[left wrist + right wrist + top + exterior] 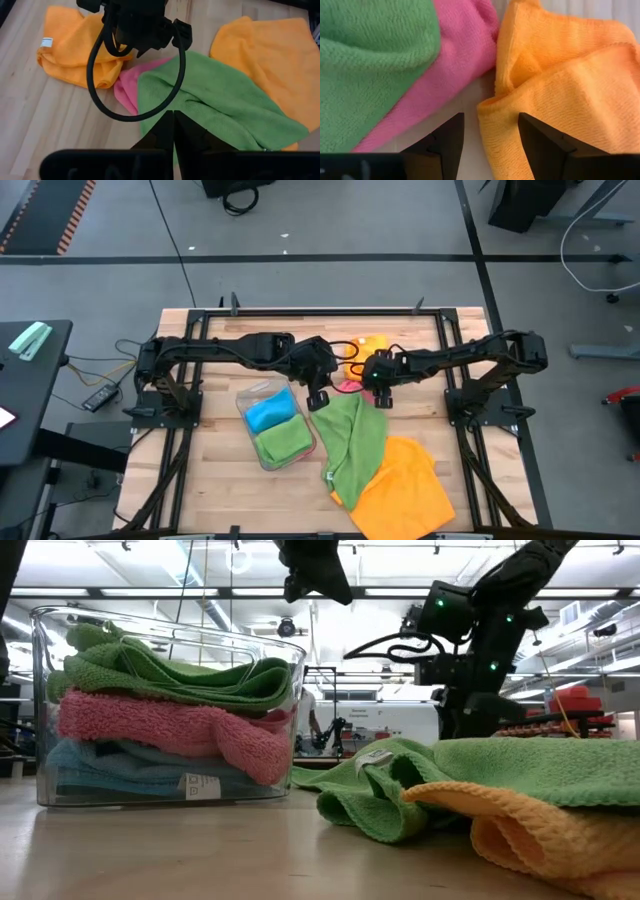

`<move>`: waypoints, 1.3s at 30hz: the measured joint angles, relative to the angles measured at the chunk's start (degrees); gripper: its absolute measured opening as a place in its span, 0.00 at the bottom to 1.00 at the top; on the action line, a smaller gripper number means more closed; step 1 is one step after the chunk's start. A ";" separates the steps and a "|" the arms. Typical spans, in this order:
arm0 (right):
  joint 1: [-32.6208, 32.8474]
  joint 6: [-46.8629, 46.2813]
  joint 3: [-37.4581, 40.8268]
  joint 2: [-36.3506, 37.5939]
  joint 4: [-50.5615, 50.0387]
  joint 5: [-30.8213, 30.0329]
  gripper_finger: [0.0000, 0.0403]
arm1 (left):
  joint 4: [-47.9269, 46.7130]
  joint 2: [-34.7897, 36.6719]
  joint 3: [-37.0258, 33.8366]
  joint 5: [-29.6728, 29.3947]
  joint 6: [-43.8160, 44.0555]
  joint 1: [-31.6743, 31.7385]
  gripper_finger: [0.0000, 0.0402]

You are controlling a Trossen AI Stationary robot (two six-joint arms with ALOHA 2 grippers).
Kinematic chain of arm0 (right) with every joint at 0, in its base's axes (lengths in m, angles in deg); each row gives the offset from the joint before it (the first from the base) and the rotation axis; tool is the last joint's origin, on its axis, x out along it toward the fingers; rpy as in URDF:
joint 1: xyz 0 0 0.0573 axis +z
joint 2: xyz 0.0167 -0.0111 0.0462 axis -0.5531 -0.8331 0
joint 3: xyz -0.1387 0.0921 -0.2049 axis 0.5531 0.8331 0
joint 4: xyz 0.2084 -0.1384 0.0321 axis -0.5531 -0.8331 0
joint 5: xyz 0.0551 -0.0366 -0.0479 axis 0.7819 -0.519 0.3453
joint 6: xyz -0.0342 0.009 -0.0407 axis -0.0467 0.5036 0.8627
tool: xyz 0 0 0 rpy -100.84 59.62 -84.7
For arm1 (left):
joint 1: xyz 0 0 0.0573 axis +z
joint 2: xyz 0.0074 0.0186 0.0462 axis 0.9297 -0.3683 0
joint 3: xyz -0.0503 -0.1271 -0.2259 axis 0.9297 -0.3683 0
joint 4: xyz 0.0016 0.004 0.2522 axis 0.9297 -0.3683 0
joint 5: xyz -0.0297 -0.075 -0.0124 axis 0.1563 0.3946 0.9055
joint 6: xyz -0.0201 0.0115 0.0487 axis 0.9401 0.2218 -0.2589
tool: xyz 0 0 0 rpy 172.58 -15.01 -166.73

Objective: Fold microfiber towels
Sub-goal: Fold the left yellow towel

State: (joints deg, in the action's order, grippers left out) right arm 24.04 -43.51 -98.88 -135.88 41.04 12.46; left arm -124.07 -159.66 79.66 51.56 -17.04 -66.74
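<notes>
A green towel (356, 438) lies spread on the table, overlapping a large orange towel (405, 488) near the front edge. A pink towel (347, 387) peeks out from under the green one's far end. A second, crumpled orange towel (372, 345) lies beyond it. My right gripper (380, 397) hangs open and points down. Its fingers (451, 131) straddle the crumpled orange towel's edge (487, 107) beside the pink towel (462, 55), and no touch shows. My left gripper (318, 397) is shut, holds nothing, and hovers high above the green towel (215, 105).
A clear plastic tray (246, 396) left of the loose towels holds folded towels, with green on top of pink and blue in the low view (170, 670). Bare wood lies in front of the tray and at the table's near left. A black frame rims the tabletop.
</notes>
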 joint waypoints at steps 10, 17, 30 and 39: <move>-0.08 -0.15 2.43 0.00 4.31 0.01 0.29 | 0.00 0.00 0.00 0.00 0.03 0.00 0.06; -0.20 -1.89 2.37 -0.01 4.28 0.01 0.05 | 0.00 0.00 0.02 0.00 0.36 0.00 0.03; -3.88 -15.28 -7.86 2.16 -2.06 7.60 0.01 | -0.31 0.00 0.06 0.02 2.13 0.00 0.07; -6.51 -22.01 -8.47 -0.12 5.97 13.08 0.01 | 0.30 -0.04 0.07 0.02 2.48 -0.49 0.03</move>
State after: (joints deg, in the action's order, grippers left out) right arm 17.52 -65.52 -107.35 -136.00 47.01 25.54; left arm -123.78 -159.71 79.73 51.59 -14.56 -67.23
